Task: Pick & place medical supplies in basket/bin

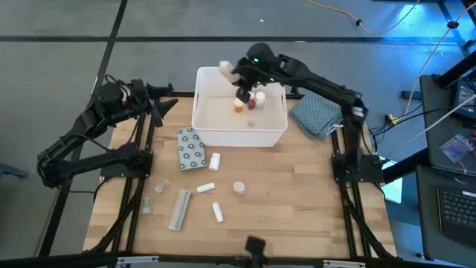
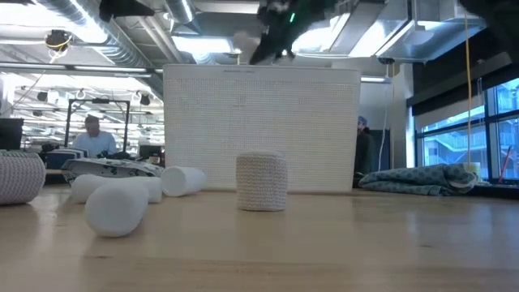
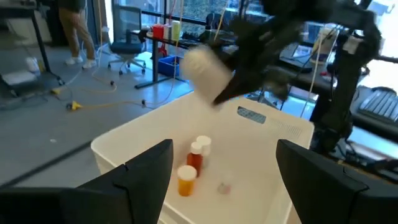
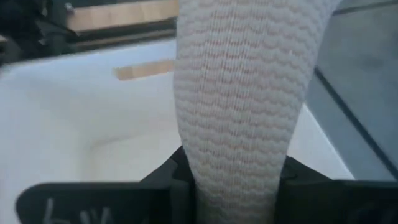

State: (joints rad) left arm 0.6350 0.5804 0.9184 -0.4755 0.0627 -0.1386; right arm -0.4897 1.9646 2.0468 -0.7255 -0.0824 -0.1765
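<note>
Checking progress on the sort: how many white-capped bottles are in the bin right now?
3 clearly show, standing together inside the white bin near its far side: an orange bottle, a red bottle and a white bottle. The right arm overhead may hide another in the high view.

Bottles [image 1: 248, 102] in tub [image 1: 239, 135]

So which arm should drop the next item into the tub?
The right: its claw holds a white roll above the tub's far corner. The left claw waits, open, beside the tub.
</note>
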